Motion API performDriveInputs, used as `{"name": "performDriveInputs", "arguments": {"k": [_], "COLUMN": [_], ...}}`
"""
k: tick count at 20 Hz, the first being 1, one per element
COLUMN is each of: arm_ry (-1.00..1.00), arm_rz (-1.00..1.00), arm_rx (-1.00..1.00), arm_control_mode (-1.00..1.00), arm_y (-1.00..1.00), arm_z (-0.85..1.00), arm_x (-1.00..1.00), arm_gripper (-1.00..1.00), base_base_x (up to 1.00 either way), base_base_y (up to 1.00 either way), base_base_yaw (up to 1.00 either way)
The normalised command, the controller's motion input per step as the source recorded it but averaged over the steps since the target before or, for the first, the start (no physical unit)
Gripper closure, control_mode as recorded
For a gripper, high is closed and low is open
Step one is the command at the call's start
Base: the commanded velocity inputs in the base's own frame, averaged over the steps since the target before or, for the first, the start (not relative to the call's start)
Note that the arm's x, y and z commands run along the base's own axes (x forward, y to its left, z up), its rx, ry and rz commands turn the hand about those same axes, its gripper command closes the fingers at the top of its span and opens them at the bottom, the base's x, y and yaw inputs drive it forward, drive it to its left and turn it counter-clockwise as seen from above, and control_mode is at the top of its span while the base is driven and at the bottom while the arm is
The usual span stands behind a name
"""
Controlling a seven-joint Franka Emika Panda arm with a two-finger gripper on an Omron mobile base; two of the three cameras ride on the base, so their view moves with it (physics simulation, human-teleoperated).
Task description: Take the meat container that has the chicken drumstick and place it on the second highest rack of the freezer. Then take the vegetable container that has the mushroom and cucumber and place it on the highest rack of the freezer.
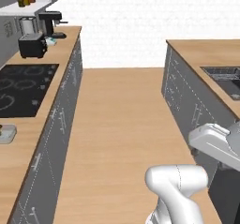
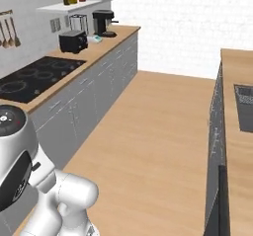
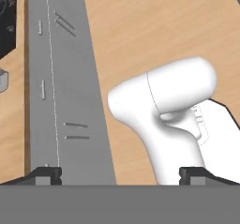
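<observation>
Pincer (image 3: pixel 120 175) spread wide above grey cabinet fronts (image 3: pixel 61 92), cooktop (image 1: pixel 32 46) beyond.

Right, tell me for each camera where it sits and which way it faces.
Left base view: behind the arm, on its left, looking down the aisle; cooktop, toaster and coffee machine on the left counter, sink on the right; white arm links rise lower right.
Right base view: behind, on its right, facing the same aisle; arm at lower left.
Hand view: looks down along the open gripper at grey cabinet fronts and wooden floor.
Both base views share cooktop, toaster, coffee machine.
</observation>
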Motion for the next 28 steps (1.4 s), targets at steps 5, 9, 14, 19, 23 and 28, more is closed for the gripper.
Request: {"name": "performDriveInputs", "arguments": {"k": [5, 9, 14, 19, 23, 28], "arm_ry": [0.0, 0.0, 0.0, 0.0, 0.0, 0.0], "arm_rz": [0.0, 0.0, 0.0, 0.0, 0.0, 0.0], "arm_rx": [0.0, 0.0, 0.0, 0.0, 0.0, 0.0], "arm_control_mode": [1.0, 1.0, 1.0, 1.0, 1.0, 1.0], "arm_y": [0.0, 0.0, 0.0, 0.0, 0.0, 0.0], "arm_z": [0.0, 0.0, 0.0, 0.0, 0.0, 0.0], "arm_x": [0.0, 0.0, 0.0, 0.0, 0.0, 0.0], "arm_gripper": [-1.0, -1.0, -1.0, -1.0, -1.0, -1.0], "base_base_x": [1.0, 1.0, 1.0, 0.96, 0.78, 0.47], "base_base_y": [0.0, 0.0, 0.04, 0.15, 0.09, 0.0], "base_base_yaw": [-0.08, -0.03, 0.0, 0.1, 0.59, 0.87]}}
